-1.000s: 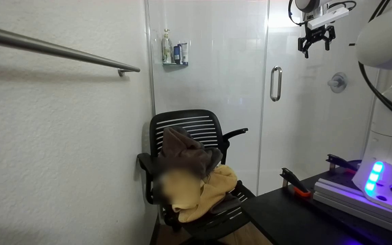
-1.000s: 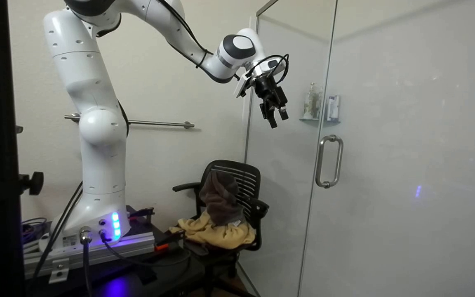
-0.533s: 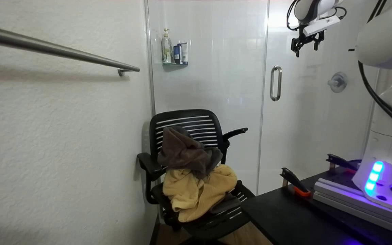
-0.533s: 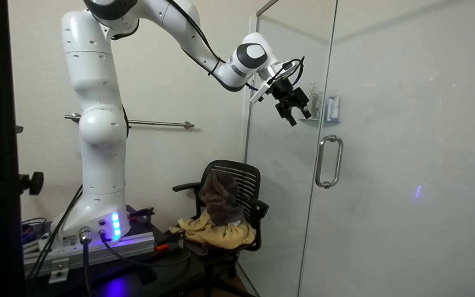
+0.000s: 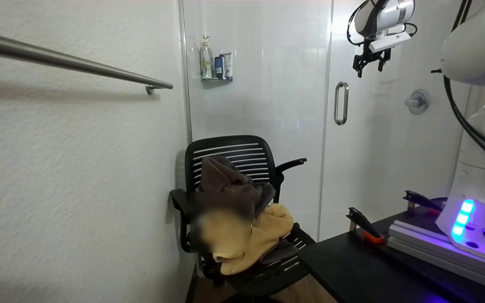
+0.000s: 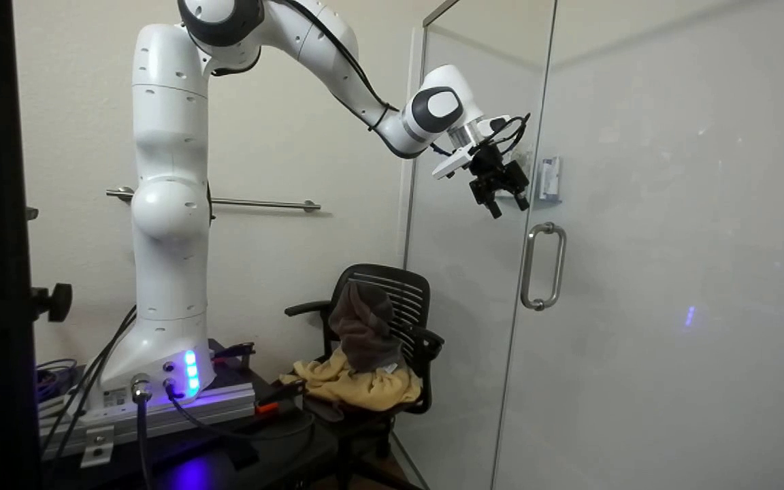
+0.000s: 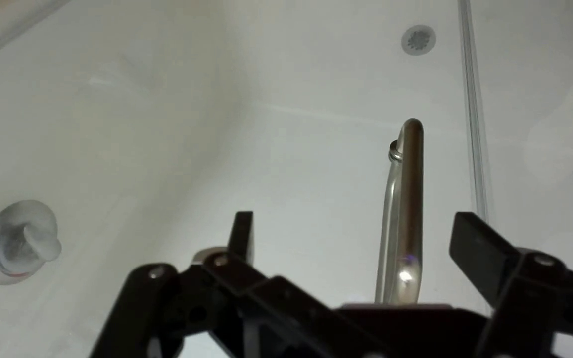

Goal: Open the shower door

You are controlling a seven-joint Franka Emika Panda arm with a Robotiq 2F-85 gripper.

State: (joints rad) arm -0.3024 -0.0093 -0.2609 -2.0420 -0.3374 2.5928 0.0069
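The shower door [image 5: 373, 168] is a tall clear glass panel; it also shows in an exterior view [image 6: 637, 395] and fills much of the wrist view [image 7: 306, 174]. It looks closed, in line with the fixed panel beside it. Its vertical chrome loop handle [image 5: 346, 103] also shows in an exterior view [image 6: 561, 262]. My gripper [image 5: 370, 71] is open and empty, pointing down, above the handle and apart from it [image 6: 509, 208]. In the wrist view the handle [image 7: 412, 214] appears between the open fingers [image 7: 353, 233], nearer the right one; its lower end is hidden by the gripper body.
A black chair [image 5: 230, 141] with brown and yellow cloths stands before the fixed glass panel. A metal bar [image 5: 78, 61] runs along the wall. A shelf with bottles [image 5: 217, 78] and a shower valve [image 5: 419, 102] show behind the glass. The arm stands on a black table [image 5: 352, 265].
The arm has reached out toward the glass. My gripper has moved closer to the handle, leftward in an exterior view and rightward and slightly down in an exterior view. It stays open; the door has not moved.
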